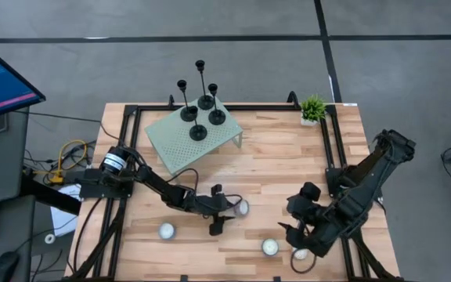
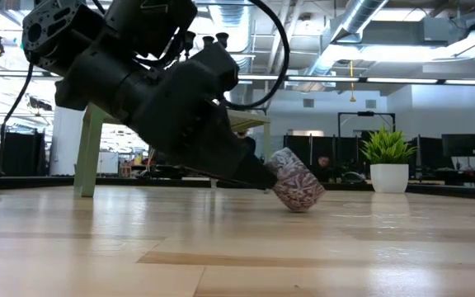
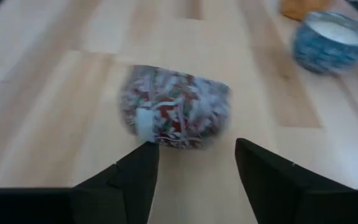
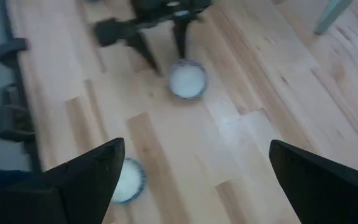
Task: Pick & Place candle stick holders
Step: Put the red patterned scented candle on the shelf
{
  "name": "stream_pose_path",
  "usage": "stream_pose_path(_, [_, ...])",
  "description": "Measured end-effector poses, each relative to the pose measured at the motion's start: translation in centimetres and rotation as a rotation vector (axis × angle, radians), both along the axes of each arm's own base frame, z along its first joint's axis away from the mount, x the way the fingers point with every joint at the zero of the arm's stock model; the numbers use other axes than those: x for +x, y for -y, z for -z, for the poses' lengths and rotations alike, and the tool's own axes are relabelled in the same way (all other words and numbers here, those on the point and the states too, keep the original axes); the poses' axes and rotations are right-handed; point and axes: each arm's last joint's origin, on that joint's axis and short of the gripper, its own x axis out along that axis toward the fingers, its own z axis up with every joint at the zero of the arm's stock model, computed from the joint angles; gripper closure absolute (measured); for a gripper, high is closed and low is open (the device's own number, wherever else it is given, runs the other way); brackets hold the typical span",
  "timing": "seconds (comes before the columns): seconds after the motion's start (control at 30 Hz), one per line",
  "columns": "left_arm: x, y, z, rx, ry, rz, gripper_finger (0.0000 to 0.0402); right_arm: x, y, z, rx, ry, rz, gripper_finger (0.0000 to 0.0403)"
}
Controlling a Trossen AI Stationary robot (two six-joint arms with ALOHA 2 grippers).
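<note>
Four holders [image 1: 200,100] are stood on the green stand [image 1: 180,141] near the table's [image 1: 272,164] far edge. The left gripper [image 1: 229,213], jaws partly open, is tipped around a candle [image 1: 242,207] near the middle of the table. The right gripper [image 1: 294,235] is held wide open near the front right corner.

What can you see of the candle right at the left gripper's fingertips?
The candle is a small round tin with a busy red, white and green patterned side. It lies tipped on the bare wooden table, white wax top facing sideways, just ahead of the left gripper. The fingers stand apart on either side of it; whether they touch it is unclear. Nothing else touches it.
</note>
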Motion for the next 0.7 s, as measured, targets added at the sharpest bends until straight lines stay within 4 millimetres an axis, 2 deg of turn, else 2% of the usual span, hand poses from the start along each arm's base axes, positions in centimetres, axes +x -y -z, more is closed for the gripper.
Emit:
stream_pose_path(0.2, [-0.1, 0.4, 0.0, -0.043, -0.019, 0.136, 0.0144, 1.0, 0.7, 2.0, -0.020, -0.013, 0.002, 0.0013])
stream_pose_path(0.37, [-0.1, 0.4, 0.0, -0.049, -0.020, 0.154, 0.0108, 1.3, 0.6, 2.2, -0.002, -0.010, -0.017, 0.0013])
stream_pose_path(0.5, [-0.7, 0.2, -1.9, -0.067, -0.003, 0.147, 0.0100, 1.2, 0.5, 2.2, 0.000, -0.010, -0.023, 0.0013])
stream_pose_path(0.7, [-2.5, -1.0, -5.4, -0.051, -0.038, 0.119, 0.0105, 1.0, 0.3, 2.2, 0.004, -0.007, -0.031, 0.0013])
